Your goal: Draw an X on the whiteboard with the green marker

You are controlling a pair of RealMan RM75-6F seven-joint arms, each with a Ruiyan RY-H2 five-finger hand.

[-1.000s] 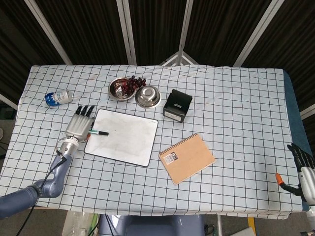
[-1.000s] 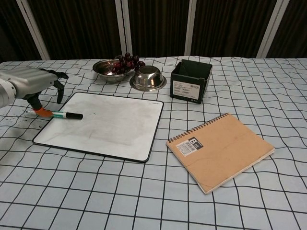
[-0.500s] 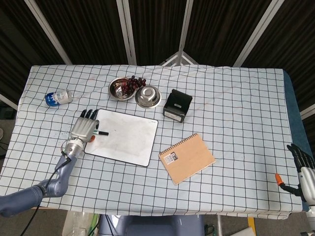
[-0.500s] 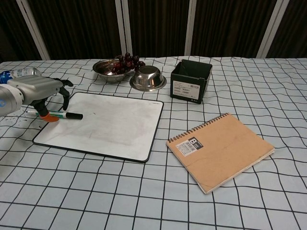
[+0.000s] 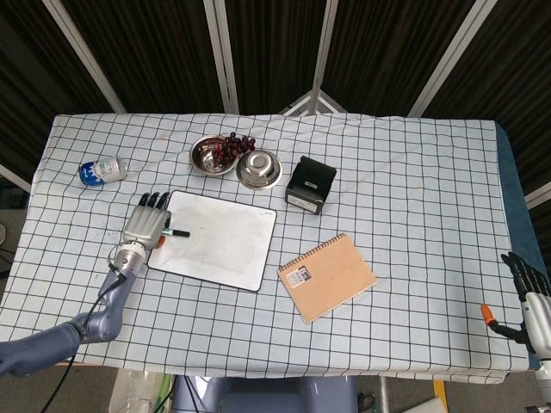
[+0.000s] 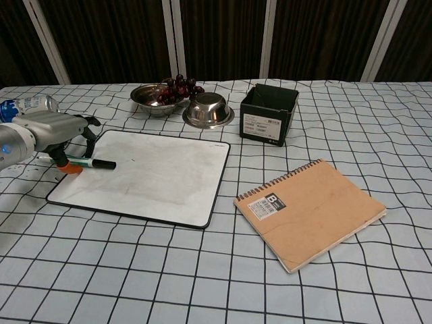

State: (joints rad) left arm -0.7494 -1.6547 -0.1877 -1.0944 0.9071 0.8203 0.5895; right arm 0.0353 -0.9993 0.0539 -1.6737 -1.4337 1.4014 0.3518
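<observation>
The whiteboard point(image 5: 219, 241) point(image 6: 152, 175) lies flat at the left middle of the table. A green marker point(image 5: 178, 231) point(image 6: 96, 163) with a black cap lies across its left edge. My left hand point(image 5: 145, 225) point(image 6: 54, 130) hangs over the marker's tail end, fingers curled down on the far side and the orange-tipped thumb on the near side. The marker still rests on the board, and no firm hold on it shows. My right hand point(image 5: 532, 301) hovers above the table's front right corner, fingers spread, holding nothing.
A tan spiral notebook point(image 5: 327, 277) point(image 6: 310, 210) lies right of the board. Behind the board stand a black box point(image 5: 310, 185) point(image 6: 268, 113), an upturned steel bowl point(image 5: 259, 169) point(image 6: 208, 111) and a bowl of dark fruit point(image 5: 215, 153) point(image 6: 158, 94). A can point(image 5: 102, 169) point(image 6: 27, 103) lies far left.
My left hand has moved right and down over the marker's tail, its fingers curling closer around it. The marker and the right hand have not moved.
</observation>
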